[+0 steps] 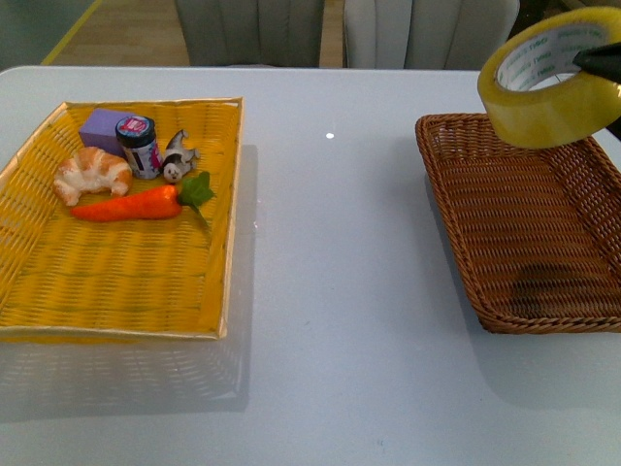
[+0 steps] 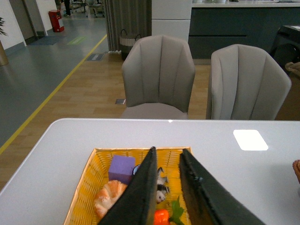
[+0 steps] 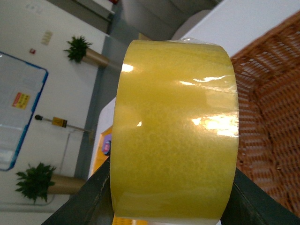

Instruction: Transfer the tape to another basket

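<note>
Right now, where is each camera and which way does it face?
Front: on the body, looking down over the white table; right gripper holds the wide yellowish packing-tape roll near the dark brown wicker basket.
Left wrist: above the bright yellow woven tray, facing two grey chairs; open left gripper shows.
Right wrist: close behind the roll; black fingers show.
Shared: front and right wrist see roll and basket.

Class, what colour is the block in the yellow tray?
The block is purple; front view shows it best.

Right gripper [image 3: 174,200] loaded, left gripper [image 2: 168,157] empty
Right clamps the tape [image 1: 543,92] at the front view's upper right; left jaws stand slightly parted.
</note>
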Tool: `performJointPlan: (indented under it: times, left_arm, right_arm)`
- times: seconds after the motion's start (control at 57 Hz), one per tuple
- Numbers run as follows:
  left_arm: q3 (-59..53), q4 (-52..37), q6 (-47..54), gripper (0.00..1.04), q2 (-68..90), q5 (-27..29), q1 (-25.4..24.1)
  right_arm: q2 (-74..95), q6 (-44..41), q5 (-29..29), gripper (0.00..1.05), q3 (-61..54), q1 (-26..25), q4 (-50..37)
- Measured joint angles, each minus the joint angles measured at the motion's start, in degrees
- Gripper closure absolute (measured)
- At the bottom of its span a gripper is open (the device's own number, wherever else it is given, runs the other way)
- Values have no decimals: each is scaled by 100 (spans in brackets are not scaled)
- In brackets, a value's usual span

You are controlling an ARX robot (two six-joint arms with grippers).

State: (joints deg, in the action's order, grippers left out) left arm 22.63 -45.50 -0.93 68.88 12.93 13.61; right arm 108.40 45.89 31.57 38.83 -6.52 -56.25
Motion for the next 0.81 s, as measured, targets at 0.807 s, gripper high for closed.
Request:
performJointPlan:
  times: [0.807]
  left_arm:
    - [-1917, 1012, 37, 103, -2959, -1283, -1335]
  right_arm:
    - [2734, 734, -1217, 57, 2144, 63, 492]
